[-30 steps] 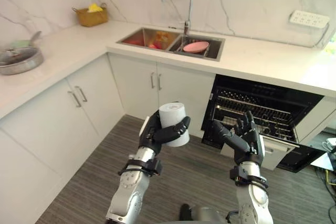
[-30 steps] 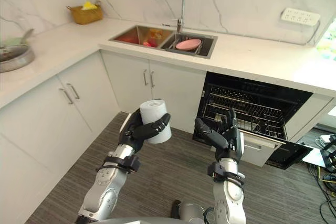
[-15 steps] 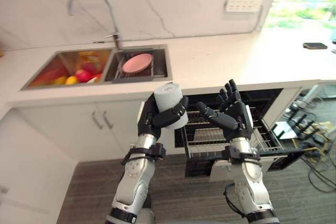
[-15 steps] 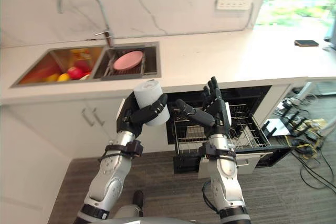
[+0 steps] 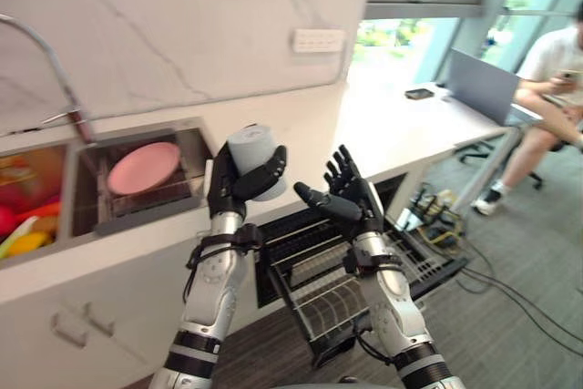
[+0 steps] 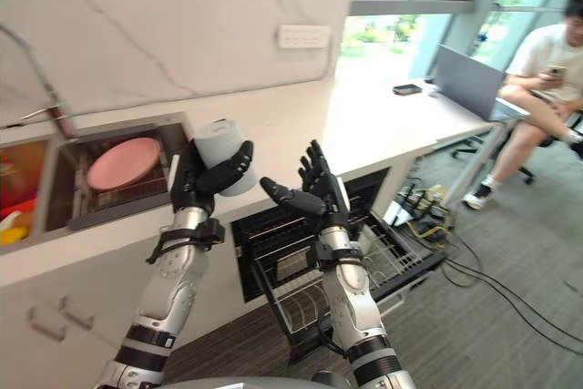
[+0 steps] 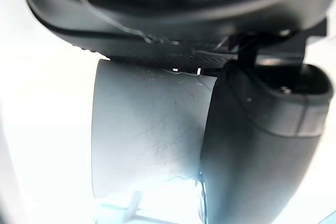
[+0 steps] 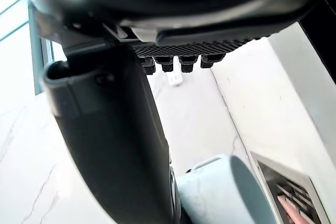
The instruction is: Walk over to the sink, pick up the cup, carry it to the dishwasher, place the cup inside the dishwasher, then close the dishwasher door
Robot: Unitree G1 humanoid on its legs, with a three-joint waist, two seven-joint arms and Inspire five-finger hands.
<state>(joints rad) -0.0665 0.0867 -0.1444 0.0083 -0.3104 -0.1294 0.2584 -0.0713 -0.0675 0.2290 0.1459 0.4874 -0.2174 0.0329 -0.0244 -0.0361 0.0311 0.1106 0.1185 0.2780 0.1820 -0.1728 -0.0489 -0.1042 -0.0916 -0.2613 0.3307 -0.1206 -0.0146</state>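
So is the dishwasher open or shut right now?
Open. The dishwasher shows a dark cavity under the counter, with its wire rack pulled out.

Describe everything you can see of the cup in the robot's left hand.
The cup is a plain, pale grey-blue cylinder that widens slightly toward one end. Its matte surface shows faint scratches in the left wrist view, and no handle is visible. It is held upside down, leaning a little, in the left hand, whose fingers and thumb curl round its side. It is raised in the air in front of the counter. Nothing else touches it.
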